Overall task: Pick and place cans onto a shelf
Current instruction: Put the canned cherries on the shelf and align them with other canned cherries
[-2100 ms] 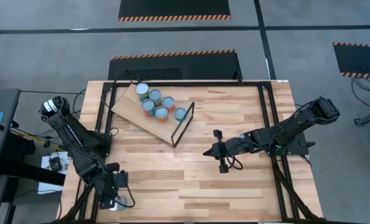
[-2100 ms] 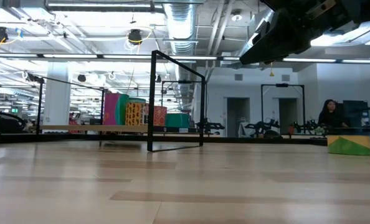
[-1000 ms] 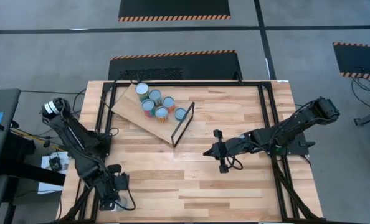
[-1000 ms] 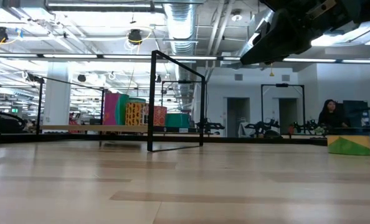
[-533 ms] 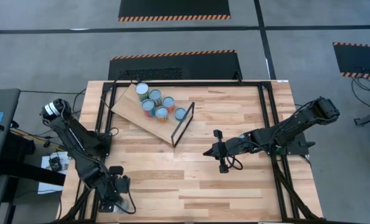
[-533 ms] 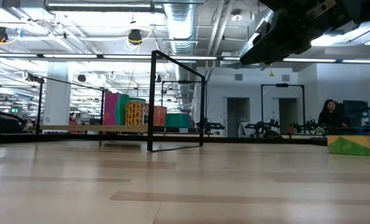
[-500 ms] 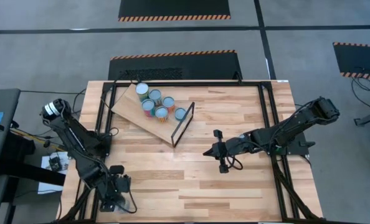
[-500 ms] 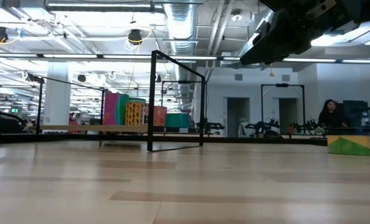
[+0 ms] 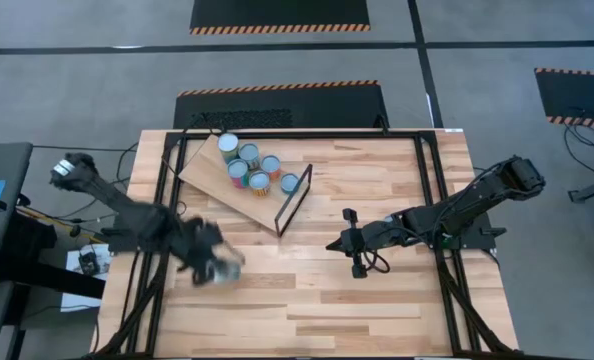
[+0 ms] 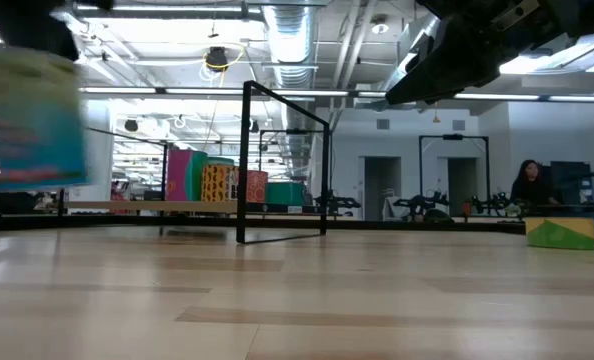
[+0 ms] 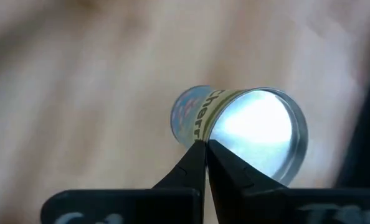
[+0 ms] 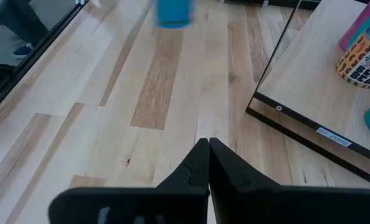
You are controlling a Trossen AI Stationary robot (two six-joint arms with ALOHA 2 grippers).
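Left gripper (image 9: 220, 268), jaws clamped on a can (image 9: 227, 268), carries it above the counter (image 9: 377, 200); next, setting it on the shelf (image 9: 212, 172). Right gripper (image 9: 339, 243) waits mid-counter, jaws together.

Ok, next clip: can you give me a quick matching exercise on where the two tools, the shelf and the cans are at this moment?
Things:
1. left tool
2. right tool
3. shelved cans
4. shelf

States:
a. shut and empty, over the middle of the table
b. tilted board at the table's far left part
c. standing clustered near the black frame
d. holding the carried can off the tabletop

Pairs: 1-d, 2-a, 3-c, 4-b
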